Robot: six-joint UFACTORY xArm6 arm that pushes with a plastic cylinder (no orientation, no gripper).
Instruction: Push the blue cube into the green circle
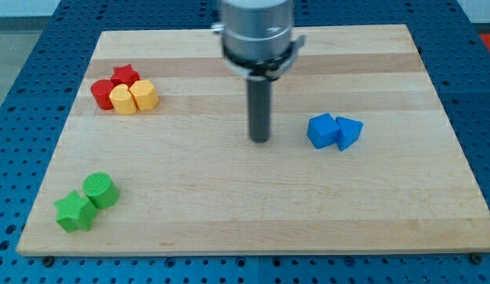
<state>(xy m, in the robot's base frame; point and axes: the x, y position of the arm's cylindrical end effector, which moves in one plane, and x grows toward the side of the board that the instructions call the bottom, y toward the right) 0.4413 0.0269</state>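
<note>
I have no pincer, only my tip [260,140], holding nothing, left of the blue cube [322,131]. Light, rigid, it should slide easily; I'd push its right face toward the green circle [100,190].

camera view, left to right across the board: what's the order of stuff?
green star → green circle → red/yellow cluster → my tip, left of the blues and apart → blue cube → blue triangular block, touching the cube.
</note>
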